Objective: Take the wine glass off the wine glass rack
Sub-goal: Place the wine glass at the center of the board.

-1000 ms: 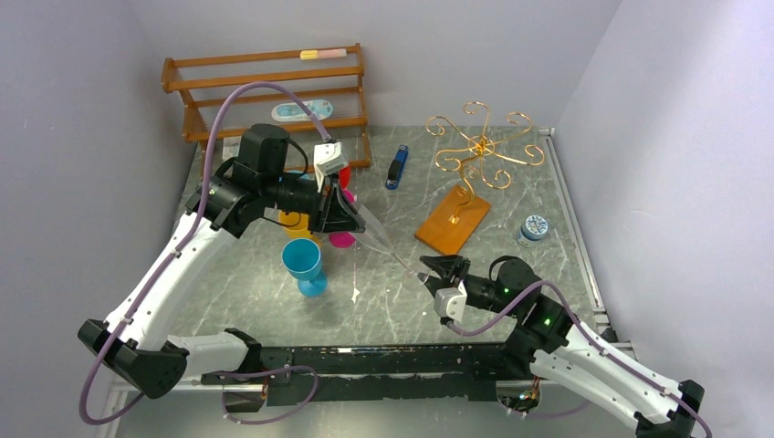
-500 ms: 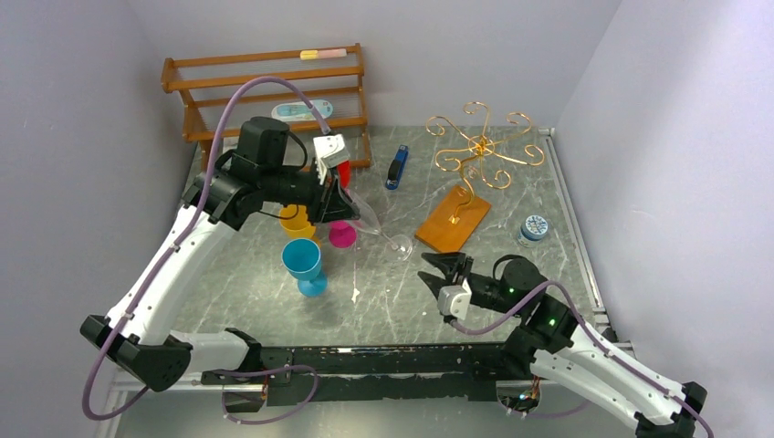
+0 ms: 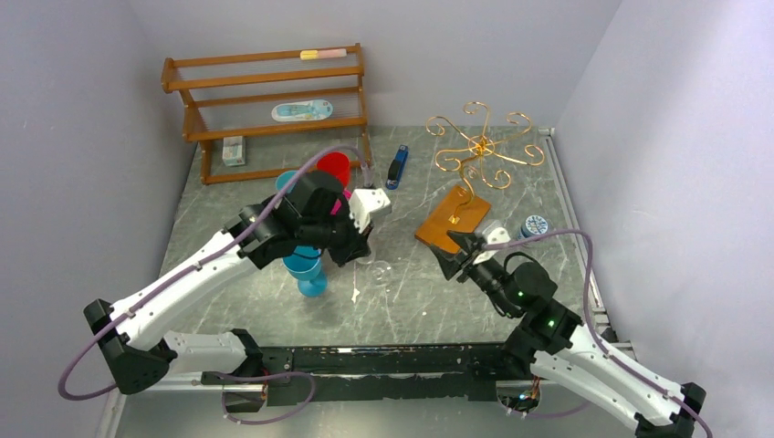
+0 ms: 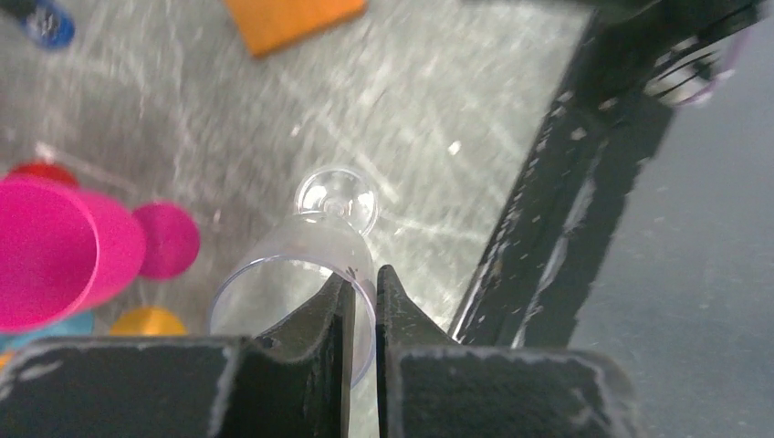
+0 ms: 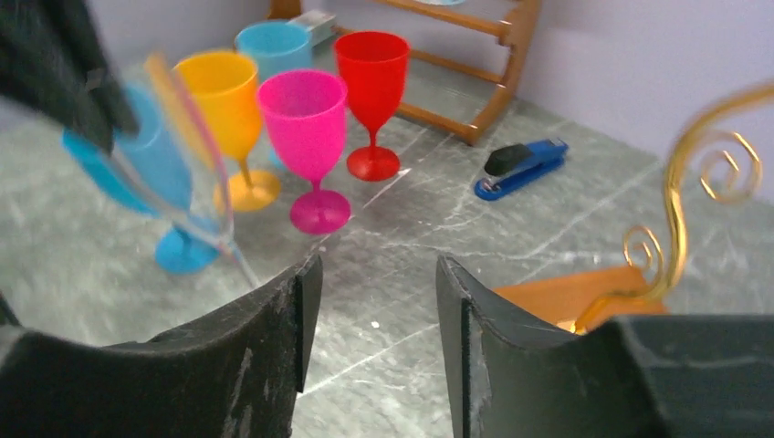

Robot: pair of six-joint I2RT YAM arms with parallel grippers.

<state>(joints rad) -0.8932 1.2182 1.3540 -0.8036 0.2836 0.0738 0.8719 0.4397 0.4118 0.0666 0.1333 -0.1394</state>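
The left gripper [image 4: 360,285] is pinching the glass [image 4: 310,248] by its thin rim, risking a slip onto the worktop [image 4: 438,91], while the right gripper [image 5: 377,269] is gaping empty.

**A:** The left arm [image 3: 187,281] reaches in long from its base, with the elbow low. The wrist looks tipped downward, though it's crowded from above.
**B:** And the left gripper [image 4: 364,274]?
**A:** The fingers are almost together, pinching the rim of the wine glass [image 4: 274,283].
**B:** Over on the right arm [image 3: 584,360]?
**A:** It's folded short, forearm angled up and forward. The right gripper [image 5: 376,265] has its jaws parted, with nothing between them.
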